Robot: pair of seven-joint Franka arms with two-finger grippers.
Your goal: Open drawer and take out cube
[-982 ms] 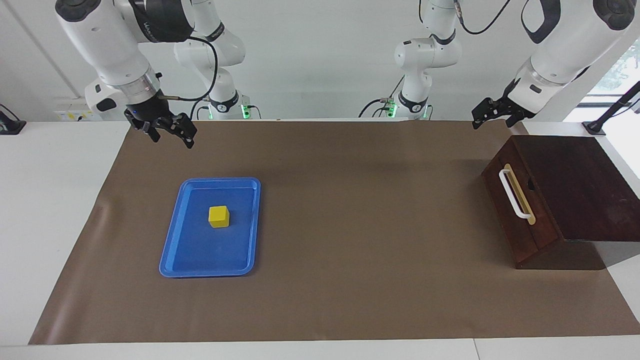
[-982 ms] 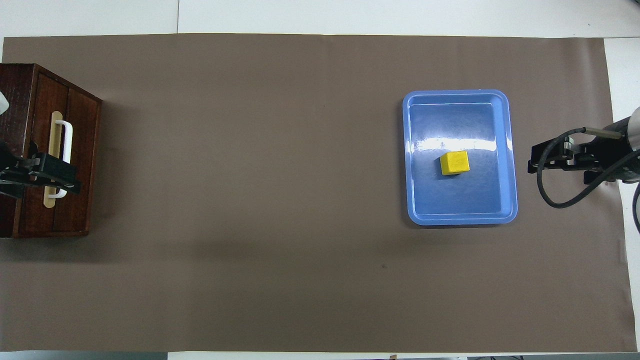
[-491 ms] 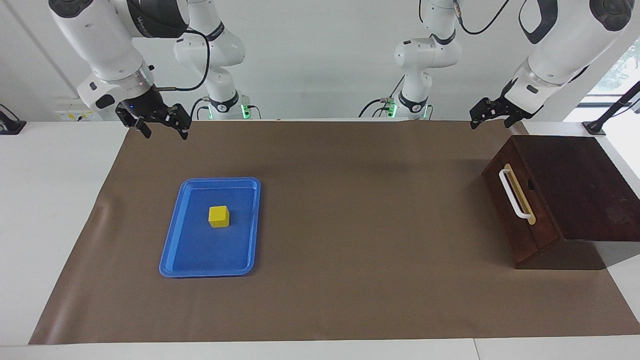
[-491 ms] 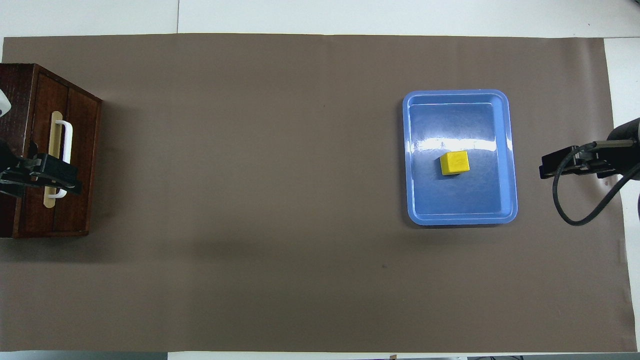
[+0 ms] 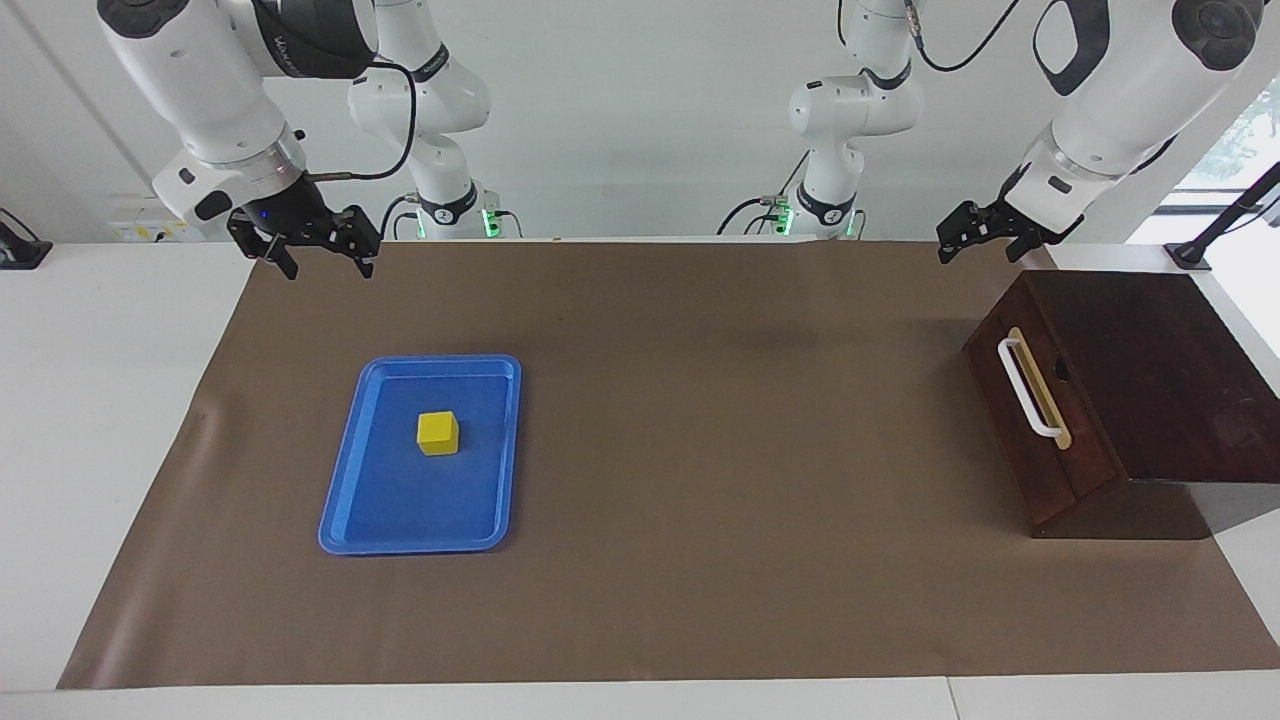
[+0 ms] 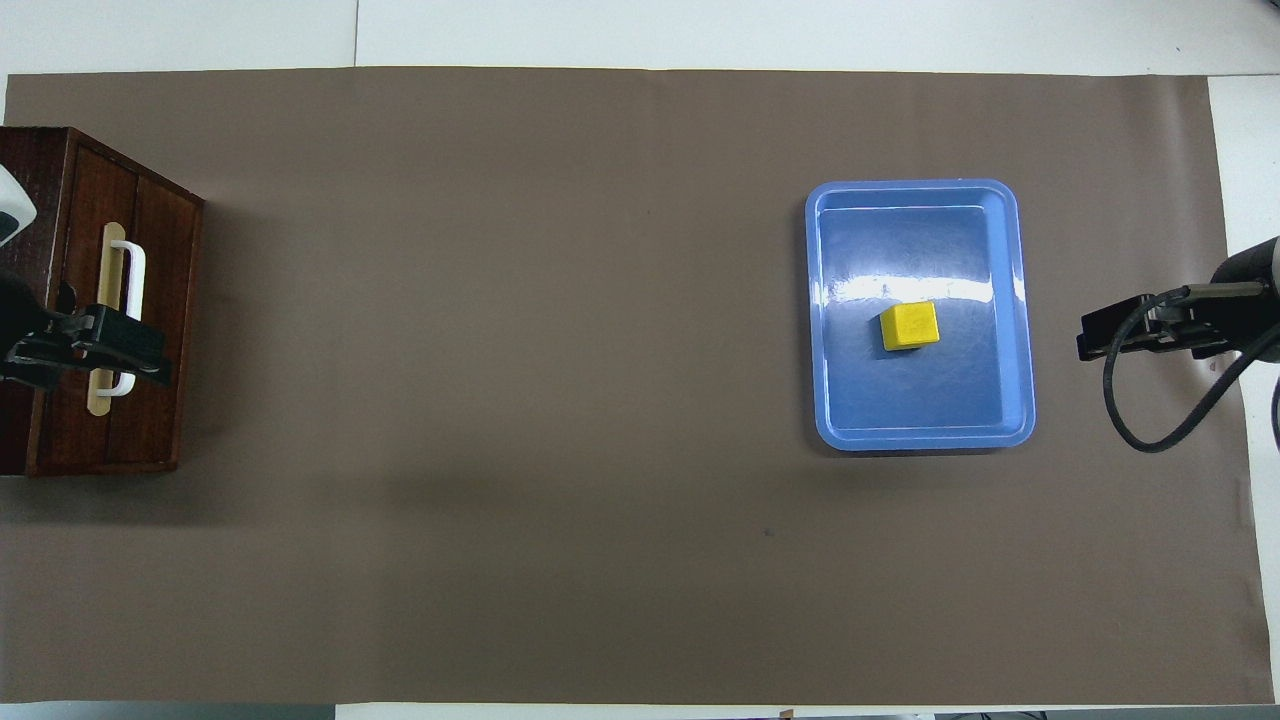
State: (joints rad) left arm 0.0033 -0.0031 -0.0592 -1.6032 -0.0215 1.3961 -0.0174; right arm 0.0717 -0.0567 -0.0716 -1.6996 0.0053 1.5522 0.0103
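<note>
On the matte brown paper sheet (image 5: 700, 600) covering the white bench (image 5: 100, 400), a small solid yellow cube (image 5: 438, 432) is seen resting in a flat, glossy blue plastic tray (image 5: 345, 505) with rounded corners. Toward the left arm's end, the dark brown wooden drawer (image 5: 1030, 420) with a white bar handle (image 5: 1028, 388) is shut in its box. The left gripper (image 5: 975, 232) and right gripper (image 5: 305, 245) are held aloft, jaws released. No writing can be read.
</note>
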